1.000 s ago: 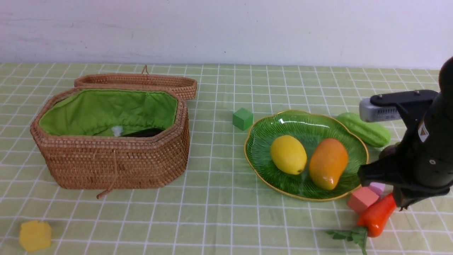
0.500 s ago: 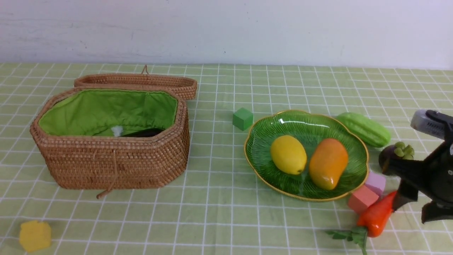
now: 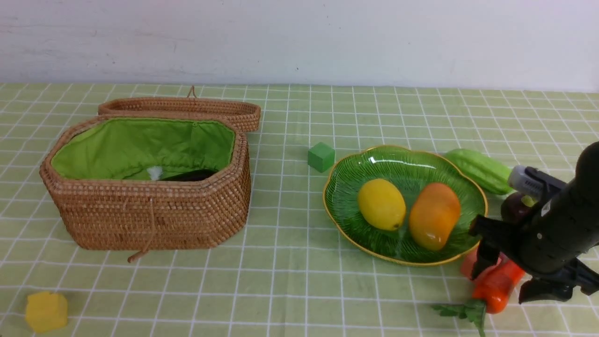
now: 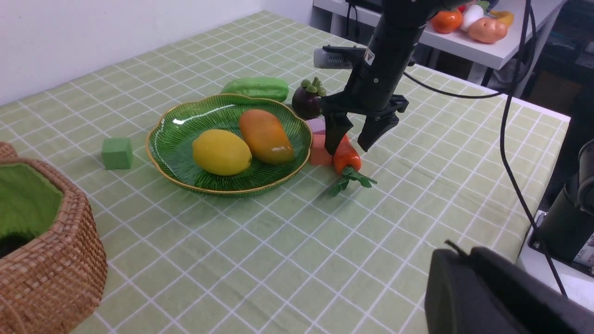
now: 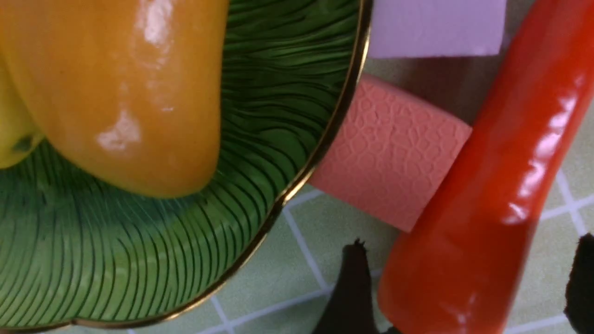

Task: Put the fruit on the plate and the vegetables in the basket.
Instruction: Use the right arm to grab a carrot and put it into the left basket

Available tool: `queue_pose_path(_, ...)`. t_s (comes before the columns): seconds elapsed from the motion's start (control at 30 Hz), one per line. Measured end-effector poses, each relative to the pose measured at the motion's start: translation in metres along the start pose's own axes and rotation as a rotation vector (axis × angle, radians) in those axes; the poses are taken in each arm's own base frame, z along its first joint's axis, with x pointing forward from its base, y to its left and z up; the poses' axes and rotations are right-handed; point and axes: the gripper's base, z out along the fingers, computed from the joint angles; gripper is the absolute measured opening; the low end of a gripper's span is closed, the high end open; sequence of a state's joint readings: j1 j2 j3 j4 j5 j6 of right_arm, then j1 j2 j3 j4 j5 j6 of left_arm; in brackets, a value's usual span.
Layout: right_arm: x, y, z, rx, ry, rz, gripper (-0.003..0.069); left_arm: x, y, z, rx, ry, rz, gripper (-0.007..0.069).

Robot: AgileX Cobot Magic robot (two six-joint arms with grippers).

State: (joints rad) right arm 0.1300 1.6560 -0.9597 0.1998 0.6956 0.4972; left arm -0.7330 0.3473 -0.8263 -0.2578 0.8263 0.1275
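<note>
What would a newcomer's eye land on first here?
Probably the black right end effector on the right, its jaws open either side of the orange-red carrot lying on the cloth. Next comes the green glass plate right of centre, holding the lemon and mango. On the left is the big open wicker basket with its bright green lining.

Front view: robot's side, facing forward over the whole table, plate mid-distance. Left wrist view: raised, well away from the plate, looking obliquely down. Right wrist view: very near, straight down on the plate's rim. Shared: plate.
</note>
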Motion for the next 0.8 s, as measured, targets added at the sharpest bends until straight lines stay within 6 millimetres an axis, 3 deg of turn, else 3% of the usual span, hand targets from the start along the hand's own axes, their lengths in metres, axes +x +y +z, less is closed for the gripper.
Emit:
queue_pose_path(0.47,-0.003,-0.005,0.028,0.057,0.035,-0.015,0.0522,0.001,0.0,0.0,0.004,0.015,-0.001,0.0029)
queue_pose_path(0.6,-0.003,-0.005,0.03,0.07,0.046,-0.022,0.0459,0.002,0.0,0.0,0.005,0.017,-0.001,0.003)
queue_pose_path(0.7,-0.004,-0.008,0.029,0.082,0.052,-0.025,0.0373,0.002,0.0,0.0,0.005,0.017,-0.001,0.0035)
queue_pose_path(0.8,-0.004,-0.008,0.028,0.082,0.054,-0.03,0.0366,0.002,-0.001,0.0,0.007,0.017,-0.003,0.0039)
